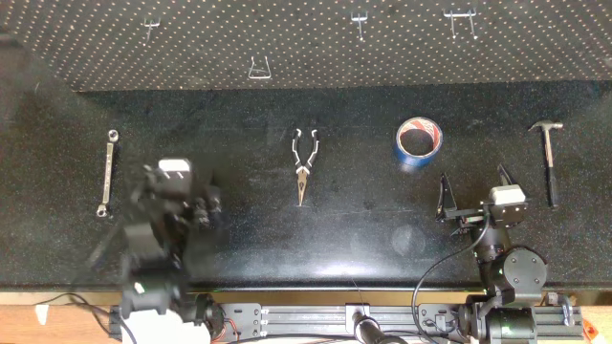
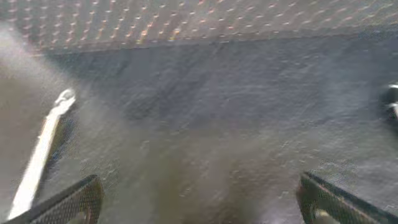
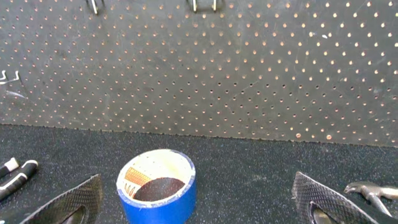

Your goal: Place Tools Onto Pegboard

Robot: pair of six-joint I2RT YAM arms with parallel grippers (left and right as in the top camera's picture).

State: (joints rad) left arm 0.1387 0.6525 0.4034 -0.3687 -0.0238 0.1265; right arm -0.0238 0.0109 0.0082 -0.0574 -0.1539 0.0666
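Black jointed arms [image 1: 521, 272] — white-capped wrists [image 1: 507, 197]; looping black cables [image 1: 421, 279]; dark, textured claw fingers [image 3: 69, 203].

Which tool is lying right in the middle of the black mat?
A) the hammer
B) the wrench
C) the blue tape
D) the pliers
D: in the top view the pliers lie in the middle, with the wrench far off on one side and the blue tape roll and the hammer on the other.
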